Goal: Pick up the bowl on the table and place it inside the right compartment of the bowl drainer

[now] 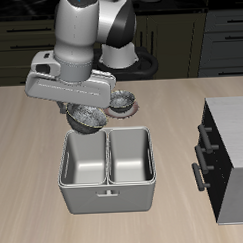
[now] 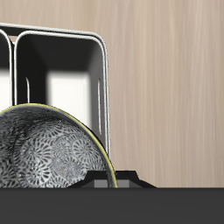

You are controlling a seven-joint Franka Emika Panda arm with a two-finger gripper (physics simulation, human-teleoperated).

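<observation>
While the arm (image 1: pixel 85 40) leans out over the desk (image 1: pixel 34 137), the gripper (image 1: pixel 89 110) hangs just above the back rim of the bowl drainer (image 1: pixel 107 199); its fingers are hidden behind the hand, yet the bowl (image 1: pixel 86 118) hangs under it clear of the desk, so it is pinching the bowl; in the wrist view the bowl (image 2: pixel 48 149) fills the near field, mottled grey with a yellowish rim, and a well of the drainer (image 2: pixel 103 79) lies beyond it; the bowl sits over the drainer's back edge, above the well toward the robot's right; a second, similar bowl (image 1: pixel 125 101) on a pale saucer (image 1: pixel 138 108) rests farther back; a grey cabinet (image 1: pixel 230 154) stands well apart at the desk's side.
</observation>
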